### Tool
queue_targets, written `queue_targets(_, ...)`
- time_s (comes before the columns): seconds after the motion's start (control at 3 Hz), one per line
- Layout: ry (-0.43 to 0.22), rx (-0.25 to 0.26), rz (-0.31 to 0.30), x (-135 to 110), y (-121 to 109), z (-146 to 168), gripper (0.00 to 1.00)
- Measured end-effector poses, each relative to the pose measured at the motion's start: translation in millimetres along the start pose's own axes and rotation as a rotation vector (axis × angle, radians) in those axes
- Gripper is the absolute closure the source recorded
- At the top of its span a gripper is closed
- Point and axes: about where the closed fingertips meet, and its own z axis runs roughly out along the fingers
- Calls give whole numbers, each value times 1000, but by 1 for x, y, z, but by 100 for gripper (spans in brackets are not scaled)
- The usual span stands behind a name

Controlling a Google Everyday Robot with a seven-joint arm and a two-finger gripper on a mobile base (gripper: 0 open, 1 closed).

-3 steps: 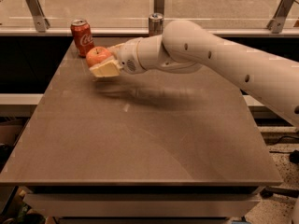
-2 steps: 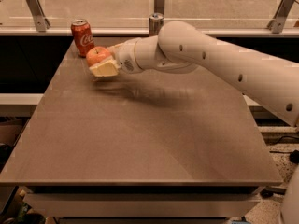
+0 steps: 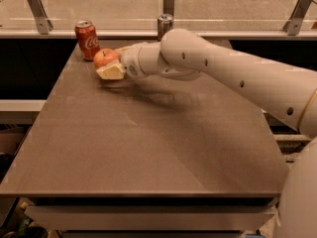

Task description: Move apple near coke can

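red-orange round apple [image 3: 105,57] clamped in the cream gripper [image 3: 110,67] over the smooth brown table [image 3: 148,148], just beside the cylindrical red coke can [image 3: 87,39].

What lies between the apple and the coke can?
Nothing: in the camera view the apple, held in the gripper above the table, appears next to the coke can, no object between.
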Motion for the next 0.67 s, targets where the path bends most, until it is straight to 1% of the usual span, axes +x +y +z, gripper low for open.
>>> queue_targets(0.33,2,17,-6,3,-11,11,100)
queue_targets(0.67,1,13,-6,2,-9,12,82)
